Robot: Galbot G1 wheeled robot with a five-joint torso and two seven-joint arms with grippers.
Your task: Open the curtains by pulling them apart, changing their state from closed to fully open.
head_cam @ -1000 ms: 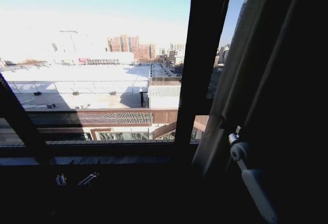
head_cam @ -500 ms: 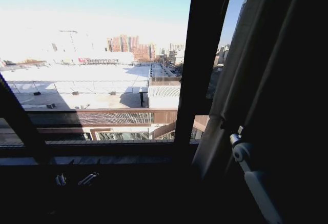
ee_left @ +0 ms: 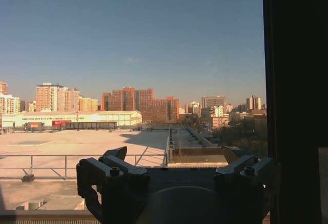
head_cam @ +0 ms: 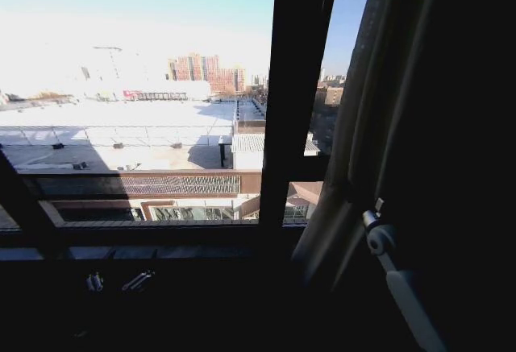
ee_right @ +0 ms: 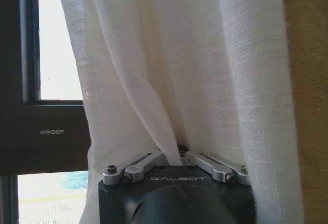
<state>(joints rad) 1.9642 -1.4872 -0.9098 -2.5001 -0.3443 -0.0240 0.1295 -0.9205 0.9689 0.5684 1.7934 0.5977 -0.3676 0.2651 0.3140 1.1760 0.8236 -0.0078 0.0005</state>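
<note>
The sunny window (head_cam: 137,126) now shows more at middle; the right gripper (ee_right: 179,158), pinching the curtain (ee_right: 195,65), tugs it further right.

The left gripper (ee_left: 177,175) hangs wide open.

The word "GALBOT" stands in pale raised capitals on the black housing of the right gripper (ee_right: 177,158), just below its silver linkage arms. A small pale mark reading "MESER", its second letter unclear, sits on the dark window frame (ee_right: 52,131) beside it. No other lettering can be read.
</note>
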